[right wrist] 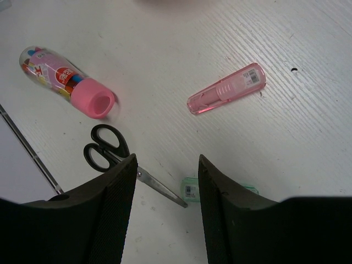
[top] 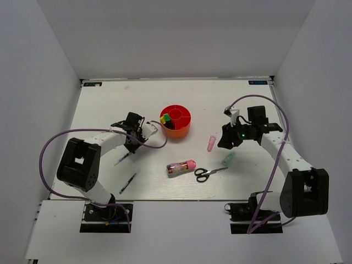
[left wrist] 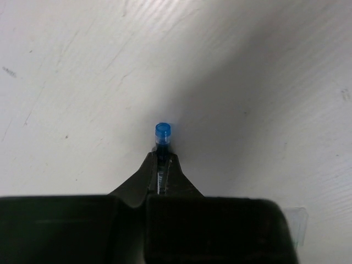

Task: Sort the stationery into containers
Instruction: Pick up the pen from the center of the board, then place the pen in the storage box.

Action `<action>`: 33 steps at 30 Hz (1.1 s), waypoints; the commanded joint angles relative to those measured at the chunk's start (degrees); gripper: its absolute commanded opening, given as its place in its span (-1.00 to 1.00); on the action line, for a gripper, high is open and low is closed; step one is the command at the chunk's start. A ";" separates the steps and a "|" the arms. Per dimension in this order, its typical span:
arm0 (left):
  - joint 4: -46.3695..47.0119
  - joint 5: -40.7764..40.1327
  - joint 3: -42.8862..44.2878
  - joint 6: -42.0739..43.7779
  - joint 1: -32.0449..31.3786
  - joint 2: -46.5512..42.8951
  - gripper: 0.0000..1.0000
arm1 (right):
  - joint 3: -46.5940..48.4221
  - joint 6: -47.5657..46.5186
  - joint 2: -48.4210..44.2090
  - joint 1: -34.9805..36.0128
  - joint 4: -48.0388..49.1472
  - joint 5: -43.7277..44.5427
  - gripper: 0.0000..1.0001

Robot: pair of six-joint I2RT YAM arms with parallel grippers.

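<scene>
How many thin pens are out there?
2. The blue-capped pen is pinched in the left claw; the loose pen lies on the table near that arm's base. Others may hide in the orange pot.

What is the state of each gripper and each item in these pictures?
left gripper: shut on blue-ended pen
right gripper: open, holding nothing
organiser: upright, markers inside
clear pink-capped tube: on its side, capped
scissors: flat, blades closed
pink tube: lying flat
pale green tube: lying flat
thin pen: lying loose
</scene>
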 commanded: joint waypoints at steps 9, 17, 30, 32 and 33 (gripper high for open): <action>5.91 4.55 8.03 -15.90 0.17 -14.77 -1.00 | 0.08 -1.08 -1.09 -0.08 -0.39 -0.86 0.26; 33.56 11.49 5.23 -35.68 0.69 -20.49 -1.00 | -0.09 -1.26 -1.27 -0.34 -0.39 -1.83 -0.84; 67.63 14.22 11.19 -55.13 3.33 -1.25 -1.00 | -0.98 -1.52 -0.74 -0.25 0.49 -1.92 -0.75; 69.55 14.75 12.34 -55.83 3.33 0.95 -1.00 | -0.97 -1.87 -0.66 -0.25 0.49 -2.00 -0.75; 70.00 14.75 13.04 -55.92 3.33 2.26 -1.00 | -0.80 -1.79 -0.39 -0.25 0.40 -2.09 -0.75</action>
